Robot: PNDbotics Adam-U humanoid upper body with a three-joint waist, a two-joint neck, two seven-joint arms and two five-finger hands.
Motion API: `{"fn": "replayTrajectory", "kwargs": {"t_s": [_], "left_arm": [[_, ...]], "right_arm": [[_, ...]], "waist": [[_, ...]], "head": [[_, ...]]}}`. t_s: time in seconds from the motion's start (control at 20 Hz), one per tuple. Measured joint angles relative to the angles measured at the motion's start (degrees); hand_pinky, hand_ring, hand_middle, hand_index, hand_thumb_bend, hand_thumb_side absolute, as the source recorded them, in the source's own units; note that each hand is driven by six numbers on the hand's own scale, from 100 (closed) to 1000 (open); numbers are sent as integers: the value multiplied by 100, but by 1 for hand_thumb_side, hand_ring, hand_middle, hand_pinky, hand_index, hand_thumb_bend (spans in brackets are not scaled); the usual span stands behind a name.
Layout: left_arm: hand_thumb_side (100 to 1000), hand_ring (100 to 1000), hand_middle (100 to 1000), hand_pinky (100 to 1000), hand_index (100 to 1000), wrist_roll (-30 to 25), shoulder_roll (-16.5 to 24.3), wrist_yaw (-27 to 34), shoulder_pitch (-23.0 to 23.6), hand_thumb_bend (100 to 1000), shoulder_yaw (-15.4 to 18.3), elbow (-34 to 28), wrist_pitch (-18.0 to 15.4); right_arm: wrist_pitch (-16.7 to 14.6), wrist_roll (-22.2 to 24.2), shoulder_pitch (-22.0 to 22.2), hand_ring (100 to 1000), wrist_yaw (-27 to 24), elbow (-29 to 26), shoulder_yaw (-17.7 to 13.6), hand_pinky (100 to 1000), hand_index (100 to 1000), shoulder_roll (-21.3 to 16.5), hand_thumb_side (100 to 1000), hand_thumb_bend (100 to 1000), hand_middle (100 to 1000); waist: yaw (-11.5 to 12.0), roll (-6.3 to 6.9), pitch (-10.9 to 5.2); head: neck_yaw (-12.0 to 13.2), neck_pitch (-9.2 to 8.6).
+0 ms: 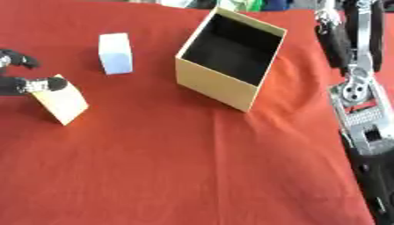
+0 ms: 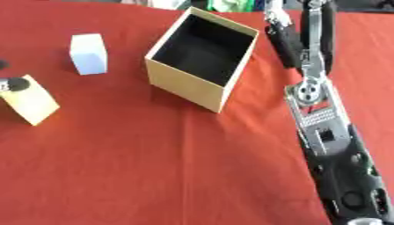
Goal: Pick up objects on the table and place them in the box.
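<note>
Red-clothed counter [image 1: 192, 176], seen from above. Toward the far edge, near the middle — open tan box [image 1: 231, 59], black inside, upright, nothing visible in it. Well to its left, a small white block [image 1: 115, 52], standing upright on the cloth and apart from everything else. Nearer the left edge, a small pale-yellow block, resting on the cloth. Left hand [image 1: 19, 83] at the left edge — dark fingers curled, one fingertip at the upper corner of the yellow block; the rest of the hand cut off by the view's edge. Along the right edge, right arm [image 2: 319, 114] stretched up from the near corner toward the far edge, silver joints showing. At its far end, right hand [image 2: 279, 26] just beside the box's right wall, not touching it as far as can be seen; cannot tell whether its fingers are open or curled.
</note>
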Motion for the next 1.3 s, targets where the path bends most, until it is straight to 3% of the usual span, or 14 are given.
{"fn": "replayTrajectory", "kwargs": {"t_s": [0.25, 1.3], "left_arm": [[866, 998, 916, 820, 955, -17, -84, -78, -50, 569, 1, 159, -36], [900, 1000, 917, 820, 963, 86, -291, -481, -155, 588, 163, 798, -354]], "right_arm": [[-6, -6, 0, 743, -32, 0, 0, 795, 1000, 1, 817, 100, 718], [-14, -35, 1, 743, -89, -1, 0, 794, 1000, 4, 821, 100, 711]], "waist": [[-2, -2, 3], [-22, -53, 49]], "head": [[15, -1], [53, -49]]}}
